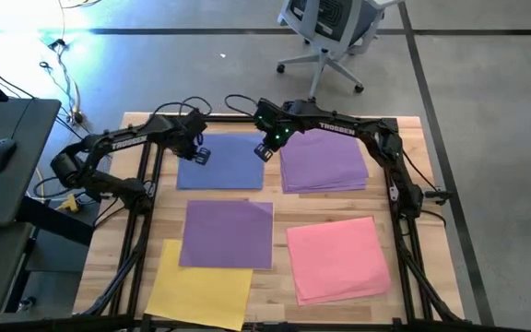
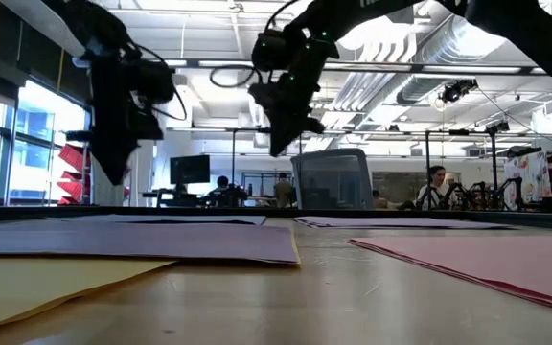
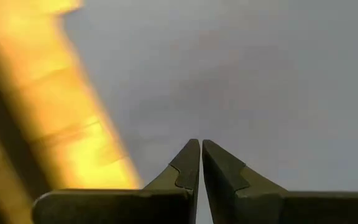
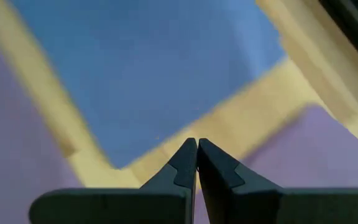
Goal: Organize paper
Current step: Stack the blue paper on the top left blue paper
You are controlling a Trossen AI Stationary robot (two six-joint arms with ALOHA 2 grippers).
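Hanging over the blue paper (image 1: 219,162), the left end effector (image 1: 198,153) is pinched together, holding nothing. The right end effector (image 1: 266,151), also together and empty, hangs between the blue paper and the purple stack (image 1: 325,162), maybe choosing. Nearer lie yellow (image 1: 201,284), purple (image 1: 229,234) and pink (image 1: 337,258) sheets, sorted by colour on the desk (image 1: 402,129).
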